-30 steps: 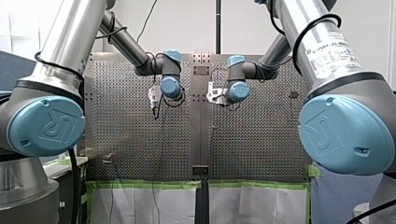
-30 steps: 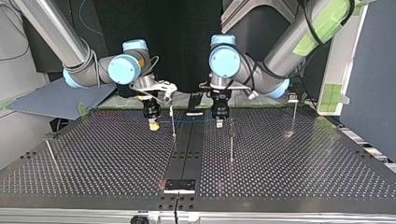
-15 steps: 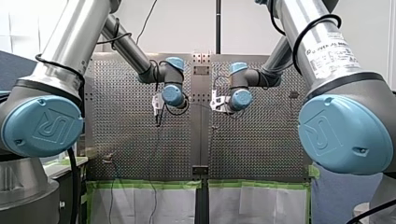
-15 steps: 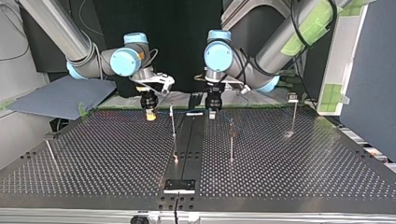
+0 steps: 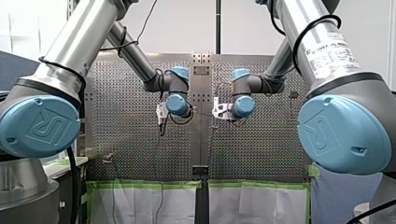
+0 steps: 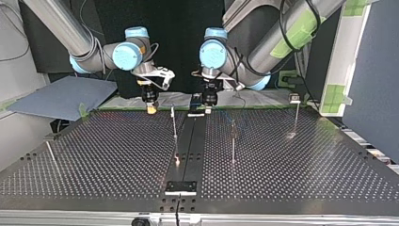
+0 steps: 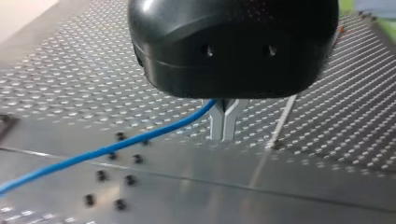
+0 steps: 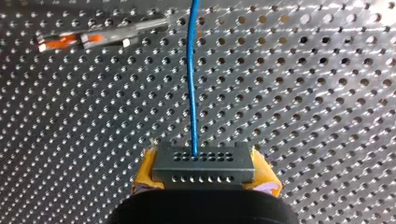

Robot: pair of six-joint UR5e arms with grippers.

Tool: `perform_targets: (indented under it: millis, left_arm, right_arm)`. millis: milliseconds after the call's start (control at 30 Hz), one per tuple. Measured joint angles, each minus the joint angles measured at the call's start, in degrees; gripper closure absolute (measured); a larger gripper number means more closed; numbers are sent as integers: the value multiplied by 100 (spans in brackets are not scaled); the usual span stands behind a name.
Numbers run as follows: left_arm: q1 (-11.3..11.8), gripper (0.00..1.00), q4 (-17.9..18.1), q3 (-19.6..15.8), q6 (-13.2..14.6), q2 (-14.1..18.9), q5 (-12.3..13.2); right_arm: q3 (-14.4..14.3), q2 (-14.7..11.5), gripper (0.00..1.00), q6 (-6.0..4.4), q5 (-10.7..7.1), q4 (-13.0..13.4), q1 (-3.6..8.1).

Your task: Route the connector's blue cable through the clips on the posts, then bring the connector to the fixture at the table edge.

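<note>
Routing step, seemingly with no clip threaded yet; holding the connector [image 8: 203, 164] between the yellow pads of my right pincer [image 8: 204, 176], blue cable [image 8: 191, 84] leading straight ahead; nipping that cable with my left pincer [image 7: 224, 123], tips pressed together; next, probably, lowering the span accurately into a post [image 6: 174, 125] clip.

Over the table [image 6: 291, 179], my right end effector [image 6: 150, 109] hangs at 11 o'clock, my left end effector [image 6: 207, 109] at 12, a fixture [image 6: 181, 187] at 6.
</note>
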State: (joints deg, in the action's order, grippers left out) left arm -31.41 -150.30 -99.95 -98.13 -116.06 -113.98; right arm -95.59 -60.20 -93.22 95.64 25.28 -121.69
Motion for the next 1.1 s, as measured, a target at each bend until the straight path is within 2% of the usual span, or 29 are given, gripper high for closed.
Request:
perform_targets:
  millis: [267, 533, 867, 1100]
  left_arm:
    - [-100, 100, 92, -22, -43, -115, -46]
    - [-134, 100, 168, -84, -51, -120, -53]
    - [-101, 100, 290, -203, -56, -122, -75]
    - [-89, 100, 313, -208, -48, -249, -43]
  right_arm:
    - [-135, 3, 100, 21, 9, 143, 80]
    - [-339, 39, 100, 41, 38, 452, 174]
    - [-414, 408, 100, 77, 44, 501, 262]
    - [-421, 470, 100, 100, 28, 629, 348]
